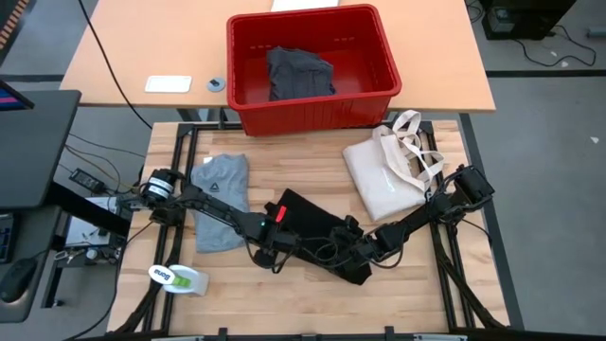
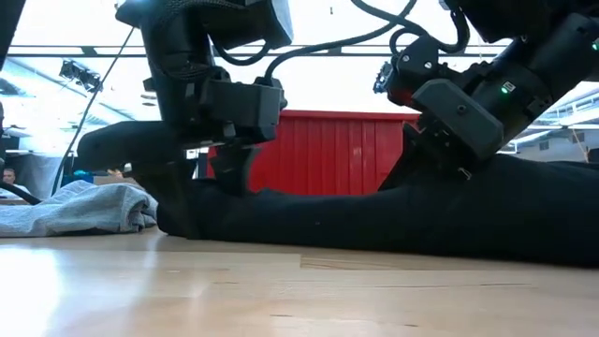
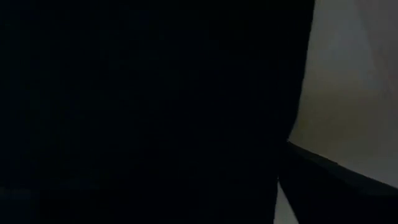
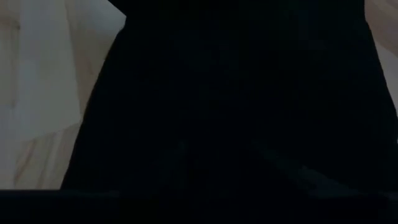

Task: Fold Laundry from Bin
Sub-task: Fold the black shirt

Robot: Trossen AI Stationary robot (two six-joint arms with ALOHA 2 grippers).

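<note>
Working large black cloth garment flat at table centre; left gripper at its 8 o'clock, jaws spread wide; right gripper at 4 o'clock, jaw state unclear. Both pressed low, likely to pinch edges for fold.

Both arms reach onto the black garment mid-table (grey T-shirt beside, red bin behind).

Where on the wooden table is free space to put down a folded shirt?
Free: the strip between the red bin and the black garment, and the front right corner. Crowded: the middle, with both arms; grey T-shirt left, tote bag right.
</note>
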